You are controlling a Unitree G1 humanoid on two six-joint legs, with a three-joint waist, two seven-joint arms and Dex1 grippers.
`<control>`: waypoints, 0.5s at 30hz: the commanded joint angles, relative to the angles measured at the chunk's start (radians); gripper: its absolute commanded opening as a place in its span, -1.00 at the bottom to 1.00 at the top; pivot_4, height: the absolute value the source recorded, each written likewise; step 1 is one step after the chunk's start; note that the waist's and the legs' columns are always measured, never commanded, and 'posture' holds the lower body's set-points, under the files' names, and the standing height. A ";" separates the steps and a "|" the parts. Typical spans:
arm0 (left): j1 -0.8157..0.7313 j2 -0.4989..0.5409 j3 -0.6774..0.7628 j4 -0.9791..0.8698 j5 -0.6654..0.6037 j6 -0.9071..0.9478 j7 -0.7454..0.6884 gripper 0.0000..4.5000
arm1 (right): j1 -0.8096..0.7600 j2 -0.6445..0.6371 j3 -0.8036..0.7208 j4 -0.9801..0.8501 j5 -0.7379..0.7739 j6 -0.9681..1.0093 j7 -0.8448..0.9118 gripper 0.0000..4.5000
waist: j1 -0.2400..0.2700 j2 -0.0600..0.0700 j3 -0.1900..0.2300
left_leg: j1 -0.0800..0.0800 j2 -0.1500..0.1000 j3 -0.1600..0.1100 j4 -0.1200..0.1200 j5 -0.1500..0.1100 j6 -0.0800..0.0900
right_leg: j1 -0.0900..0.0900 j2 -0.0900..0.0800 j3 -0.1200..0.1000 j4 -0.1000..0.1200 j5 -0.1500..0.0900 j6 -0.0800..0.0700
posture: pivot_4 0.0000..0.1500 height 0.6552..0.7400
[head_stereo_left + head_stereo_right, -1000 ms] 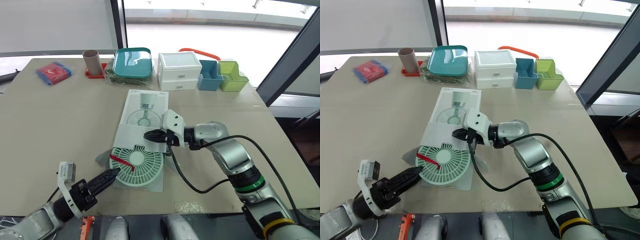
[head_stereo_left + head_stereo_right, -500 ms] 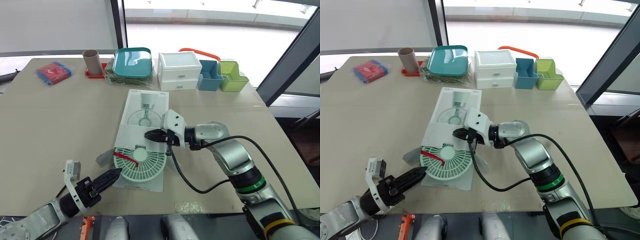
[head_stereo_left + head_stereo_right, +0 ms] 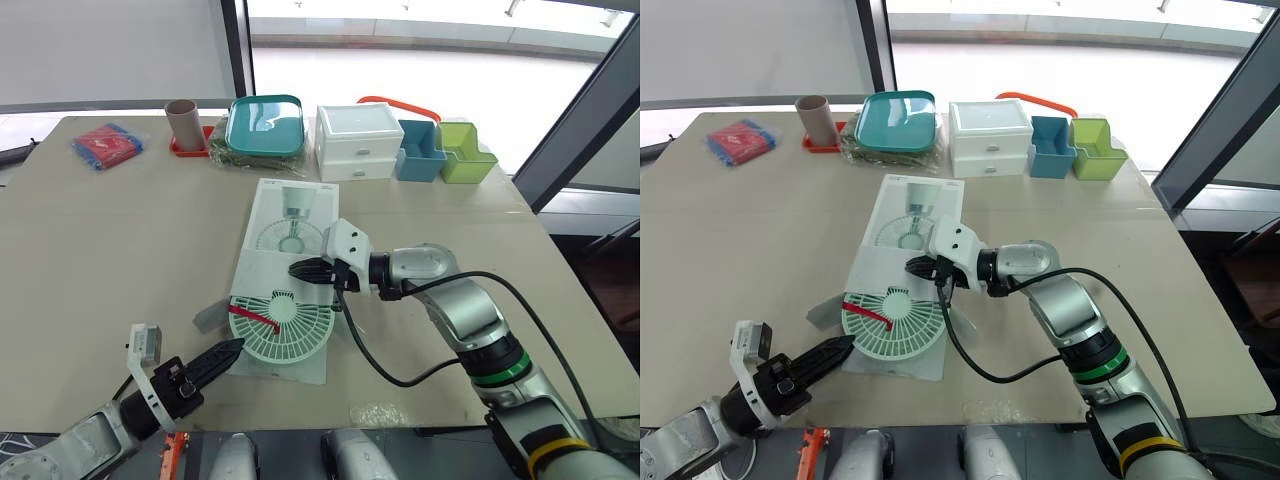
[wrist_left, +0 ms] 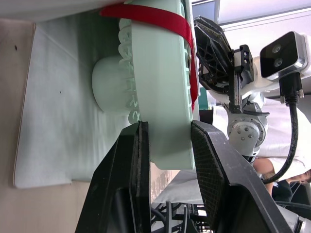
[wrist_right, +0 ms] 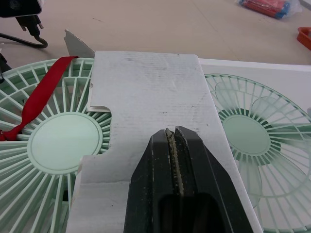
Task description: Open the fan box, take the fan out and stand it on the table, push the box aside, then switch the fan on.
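The white fan box [image 3: 292,212] lies flat on the table with a fan pictured on its lid. A mint-green fan [image 3: 283,326] with a red strap [image 3: 252,316] sticks out of the box's near end, on the box's open cardboard flap. My left gripper [image 3: 228,349] reaches in from the table's near edge. In the left wrist view its fingers [image 4: 138,160] are closed on either side of the fan's rim [image 4: 165,97]. My right gripper [image 3: 302,270] is shut, its tips [image 5: 174,132] resting on the box's white flap [image 5: 146,87] above the fan.
Along the far edge stand a red-and-blue packet [image 3: 107,145], a brown tube [image 3: 182,120], a teal dish [image 3: 264,123], a white drawer unit [image 3: 358,140], a blue bin [image 3: 420,150] and a green bin [image 3: 465,152]. A black cable [image 3: 380,370] loops off my right arm.
My left gripper has closed from wide open onto the fan's near rim. The fan has shifted a little toward the box. The right gripper has stayed on the flap.
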 commanded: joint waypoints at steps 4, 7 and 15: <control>0.111 0.021 0.048 -0.103 -0.043 0.019 -0.027 -0.54 | 0.002 0.004 0.002 0.001 -0.009 -0.009 0.000 -1.00 | 0.000 0.000 0.000 | 0.000 0.000 0.000 0.000 0.000 0.000 | 0.000 0.000 0.000 0.000 0.000 0.000 | 1.00 1.00; 0.142 0.027 0.060 -0.120 -0.047 0.018 -0.033 -0.54 | 0.000 0.008 0.001 0.006 -0.008 -0.012 -0.001 -1.00 | 0.000 0.000 0.000 | 0.000 0.000 0.000 0.000 0.000 0.000 | 0.000 0.000 0.000 0.000 0.000 0.000 | 1.00 1.00; 0.271 0.042 0.117 -0.167 -0.081 0.040 -0.084 -0.54 | 0.002 0.017 0.006 0.012 -0.009 -0.017 -0.001 -1.00 | 0.000 0.000 0.000 | 0.000 0.000 0.000 0.000 0.000 0.000 | 0.000 0.000 0.000 0.000 0.000 0.000 | 1.00 1.00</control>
